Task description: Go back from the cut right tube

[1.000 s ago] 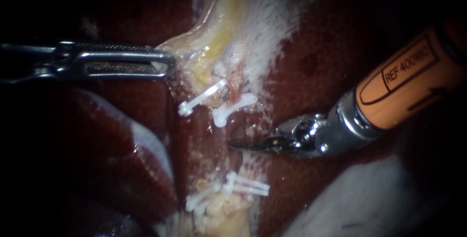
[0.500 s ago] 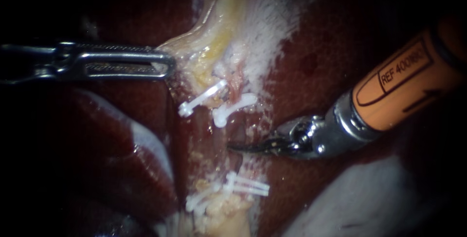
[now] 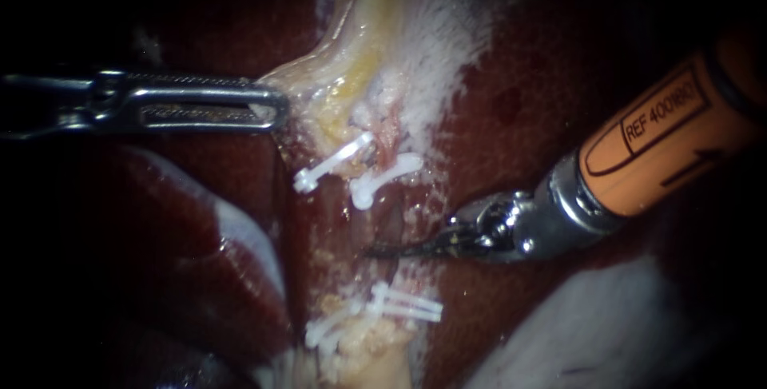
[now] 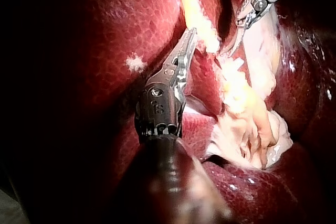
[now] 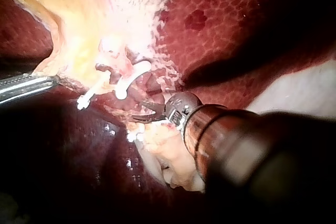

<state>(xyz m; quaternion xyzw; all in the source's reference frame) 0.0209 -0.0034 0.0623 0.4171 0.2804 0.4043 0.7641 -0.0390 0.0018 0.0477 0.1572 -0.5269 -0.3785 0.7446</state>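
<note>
Entering from the upper right, the orange-sleeved right instrument (image 3: 387,251) slants down to the left, its dark curved blades slightly open just below the cut right tube (image 3: 390,215), among white plastic clips (image 3: 383,173). The slotted steel left instrument (image 3: 274,109) clamps pale yellow tissue (image 3: 351,53).

Dark red liver (image 3: 551,61) w/ pale yellowish tissue strip (image 3: 375,29); white clips (image 3: 331,161) on it

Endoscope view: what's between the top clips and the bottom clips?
In the endoscope view, the right instrument's tip lies over reddish tissue between the upper clips and lower clips.
</note>
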